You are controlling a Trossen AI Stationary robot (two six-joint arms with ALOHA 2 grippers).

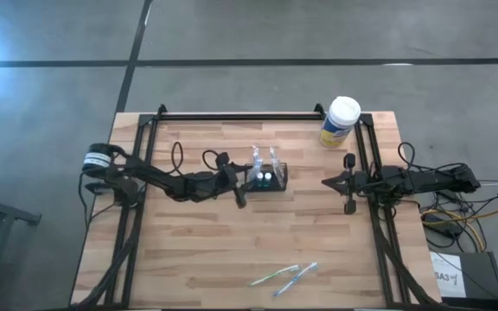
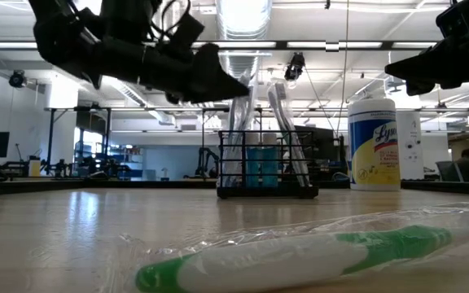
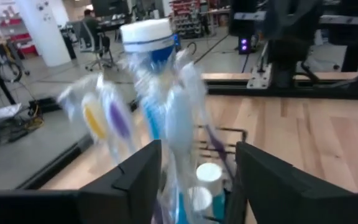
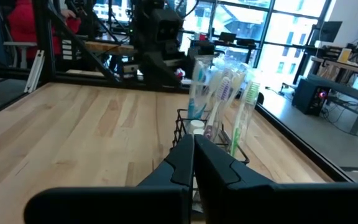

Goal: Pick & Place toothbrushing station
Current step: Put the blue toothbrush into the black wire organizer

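One wooden plank table [image 1: 197, 250], pale and fine-grained, carries a black tubular frame [image 1: 240, 115] along its far edge and sides. Two dark arms: the left gripper [image 1: 247, 180] stands just beside the toothbrushing station [image 1: 267, 178], fingers [image 3: 135, 180] spread apart and holding nothing; the right gripper [image 1: 328, 182], near the table's right side and well apart from the station, has its fingers pressed together, empty. One round canister [image 1: 339, 121], white-capped and yellow-labelled, stands at the far right corner. The one station, a boxy black wire holder near table centre, holds several upright wrapped toothbrushes [image 4: 219, 99]. Two wrapped toothbrushes [image 1: 284, 276] lie near the front edge.
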